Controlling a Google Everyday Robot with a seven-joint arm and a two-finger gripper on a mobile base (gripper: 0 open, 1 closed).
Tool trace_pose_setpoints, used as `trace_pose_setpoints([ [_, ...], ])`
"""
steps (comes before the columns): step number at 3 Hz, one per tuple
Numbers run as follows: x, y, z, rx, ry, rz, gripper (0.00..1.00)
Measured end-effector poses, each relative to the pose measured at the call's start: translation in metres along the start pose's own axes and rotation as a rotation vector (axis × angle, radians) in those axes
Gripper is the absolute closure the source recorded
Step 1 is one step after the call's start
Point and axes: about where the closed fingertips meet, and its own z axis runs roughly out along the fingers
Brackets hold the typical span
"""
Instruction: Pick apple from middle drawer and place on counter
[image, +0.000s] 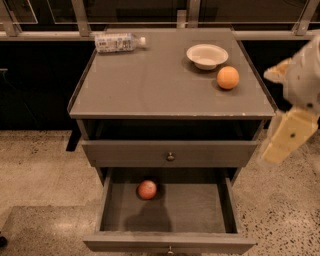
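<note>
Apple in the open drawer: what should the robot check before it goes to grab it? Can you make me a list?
1. Middle drawer pulled open: ok.
2. Apple in plain sight on the drawer floor, near the back left, nothing on it: ok.
3. Gripper above the apple: not ok; it hangs to the right of the cabinet, outside the drawer.
4. Room to come down past the shut drawer above: cannot tell; the apple lies close under its front.
5. Bare spot on the counter: ok; the bottle, bowl and orange sit at the back and right.
</note>
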Motion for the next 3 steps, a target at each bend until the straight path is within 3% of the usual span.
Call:
trace_pose_setpoints([
  [1, 0.017, 0.036, 0.067, -0.073, -0.098, 0.122, 0.0],
  [2, 0.028, 0.066, 0.17, -0.18, -0.176, 0.194, 0.0],
  [3, 0.028, 0.054, 0.189, -0.143, -0.203, 0.217, 0.0],
])
